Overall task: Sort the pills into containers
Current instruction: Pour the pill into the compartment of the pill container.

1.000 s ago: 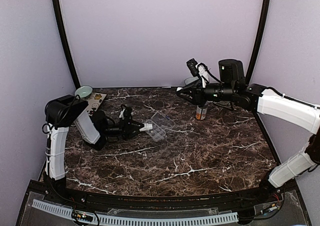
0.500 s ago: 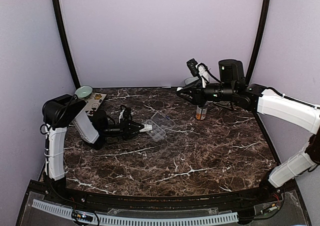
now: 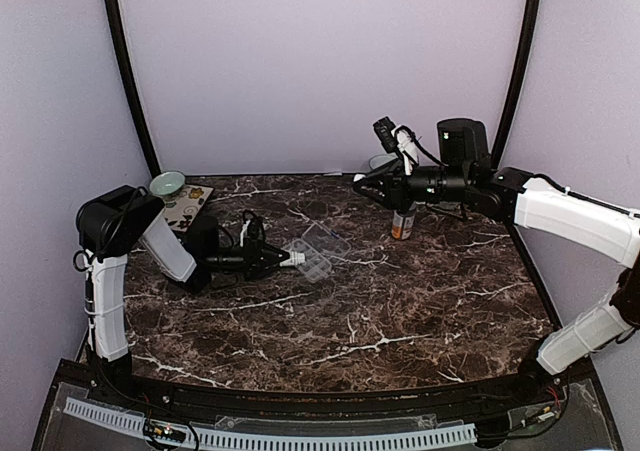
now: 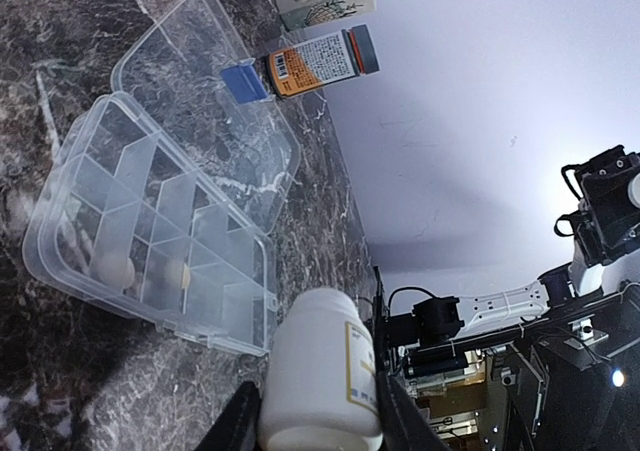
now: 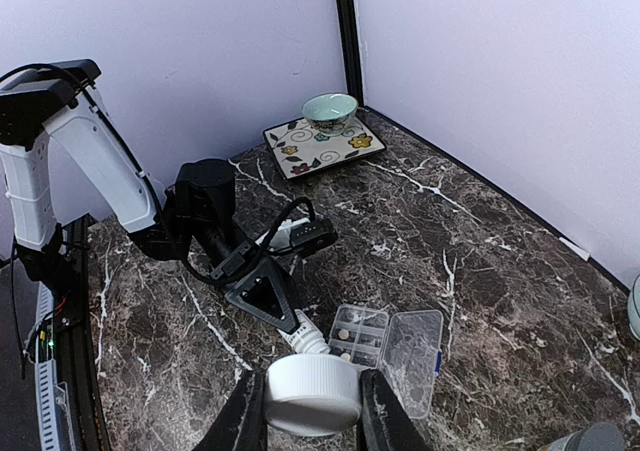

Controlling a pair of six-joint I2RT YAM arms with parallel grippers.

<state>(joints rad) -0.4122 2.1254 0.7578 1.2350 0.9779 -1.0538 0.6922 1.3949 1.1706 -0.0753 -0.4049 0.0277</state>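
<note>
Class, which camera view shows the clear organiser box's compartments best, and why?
Left wrist: the organiser box is close, with its dividers and a few pills plain to see. Right wrist shows it small, with the lid open; top external shows only a faint clear shape.

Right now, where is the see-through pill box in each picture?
Top external: pill box sits left of centre.
Left wrist: pill box fills the left-middle part.
Right wrist: pill box is at the bottom, near the middle.
Shared landmark: the small white bottle, right next to the box.
</note>
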